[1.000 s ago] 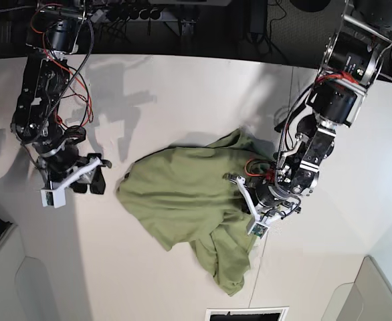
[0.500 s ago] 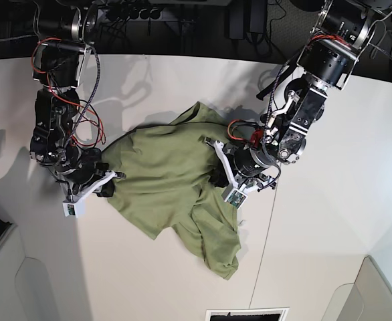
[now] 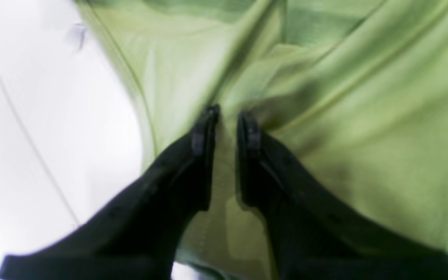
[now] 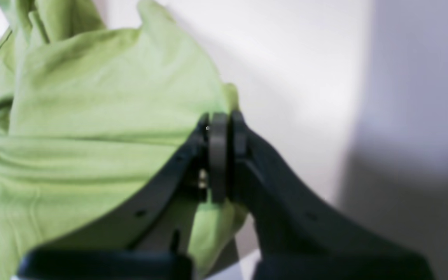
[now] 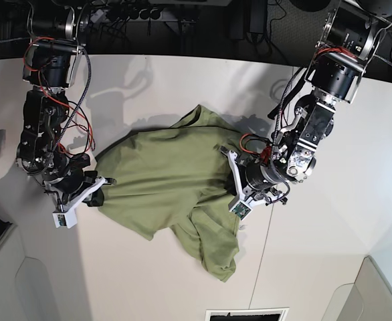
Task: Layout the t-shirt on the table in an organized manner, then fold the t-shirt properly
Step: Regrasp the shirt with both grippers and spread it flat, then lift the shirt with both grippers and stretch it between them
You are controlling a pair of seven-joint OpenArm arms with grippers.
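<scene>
An olive-green t-shirt (image 5: 172,184) lies crumpled in the middle of a large white table (image 5: 330,267), seen from above. One loose corner trails toward the lower centre of the frame, and a rumpled peak points toward the upper centre.

At the lower left of the overhead view, the right gripper (image 5: 97,194) sits at the shirt's left edge. Its wrist camera shows the two black fingers (image 4: 239,132) pressed together on a fold of green cloth (image 4: 91,116), with bare white tabletop to the right of them.

At the centre right, the left gripper (image 5: 234,179) rests on the shirt's right side, where the fabric bunches. Its wrist camera, which is blurred, shows the black fingers (image 3: 204,128) slightly apart with a narrow ridge of cloth (image 3: 364,97) rising between them; whether they pinch it is unclear.

Farther back, both arms reach up toward the dark top edge of the frame.
</scene>
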